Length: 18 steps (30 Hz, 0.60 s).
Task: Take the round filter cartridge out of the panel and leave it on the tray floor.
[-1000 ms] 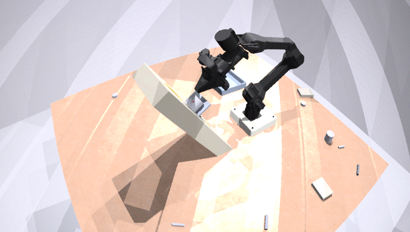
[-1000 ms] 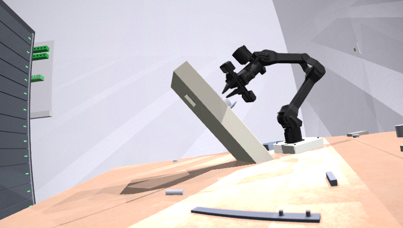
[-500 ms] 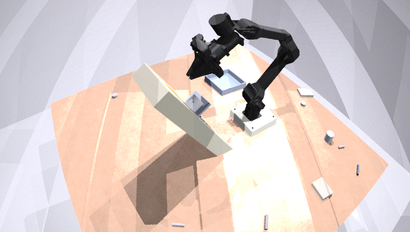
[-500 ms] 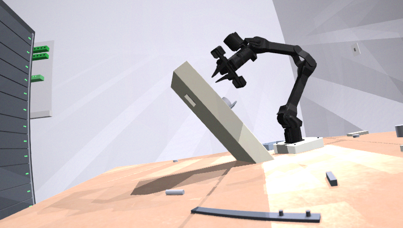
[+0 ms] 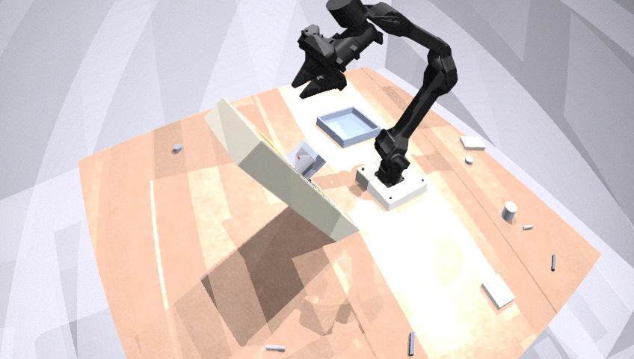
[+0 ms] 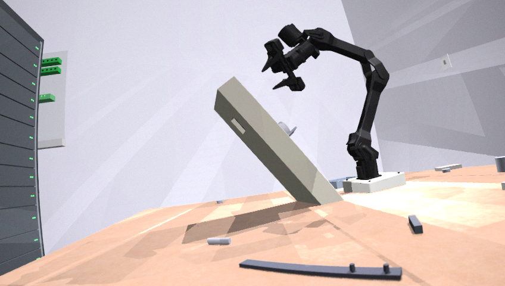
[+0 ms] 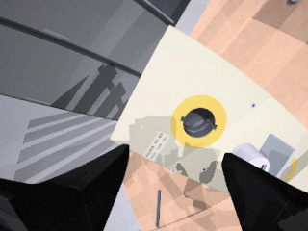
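Observation:
The beige service panel (image 5: 267,169) (image 6: 269,141) (image 7: 192,71) leans tilted on the table. Its yellow-ringed socket (image 7: 221,122) is dark and empty. The white round filter cartridge (image 5: 300,158) (image 6: 283,126) (image 7: 249,153), with a red dot on it, lies in a small grey tray (image 5: 316,161) (image 7: 277,148) fixed to the panel's face, below the socket. My gripper (image 5: 306,88) (image 6: 270,78) (image 7: 177,156) is open and empty. It hangs in the air above the panel's upper part and touches nothing.
A blue open tray (image 5: 345,140) (image 6: 334,182) stands on the table beside the arm's white base (image 5: 400,191). Small grey cylinders (image 5: 509,211), bars (image 6: 415,223) and blocks (image 5: 498,291) lie scattered. A long dark strip (image 6: 318,270) lies at the front. A server rack (image 6: 17,141) stands left.

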Available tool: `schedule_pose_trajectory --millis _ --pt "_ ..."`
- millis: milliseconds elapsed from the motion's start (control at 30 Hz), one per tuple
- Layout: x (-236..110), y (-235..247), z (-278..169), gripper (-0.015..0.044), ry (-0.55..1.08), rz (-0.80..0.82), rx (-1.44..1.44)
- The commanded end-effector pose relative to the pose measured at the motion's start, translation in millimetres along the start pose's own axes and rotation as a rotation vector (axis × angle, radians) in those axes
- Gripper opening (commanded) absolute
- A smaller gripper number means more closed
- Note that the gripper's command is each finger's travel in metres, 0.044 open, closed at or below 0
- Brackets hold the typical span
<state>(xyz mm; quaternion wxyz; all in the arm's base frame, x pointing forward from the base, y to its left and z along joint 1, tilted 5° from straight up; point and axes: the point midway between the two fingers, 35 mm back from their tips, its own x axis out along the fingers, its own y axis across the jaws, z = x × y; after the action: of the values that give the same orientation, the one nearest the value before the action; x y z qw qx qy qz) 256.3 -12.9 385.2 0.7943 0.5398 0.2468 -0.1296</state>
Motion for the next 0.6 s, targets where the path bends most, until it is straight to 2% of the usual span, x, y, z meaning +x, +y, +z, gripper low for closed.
schedule_pose_trajectory --millis 0,267,567 --pt "20.4 -29.5 -14.1 0.0305 0.079 -0.115 -0.310" --pt "40.8 -90.2 -47.9 0.0305 0.339 -0.237 -1.061" --pt "41.8 -95.3 -50.6 0.0305 0.367 -0.240 -1.123"
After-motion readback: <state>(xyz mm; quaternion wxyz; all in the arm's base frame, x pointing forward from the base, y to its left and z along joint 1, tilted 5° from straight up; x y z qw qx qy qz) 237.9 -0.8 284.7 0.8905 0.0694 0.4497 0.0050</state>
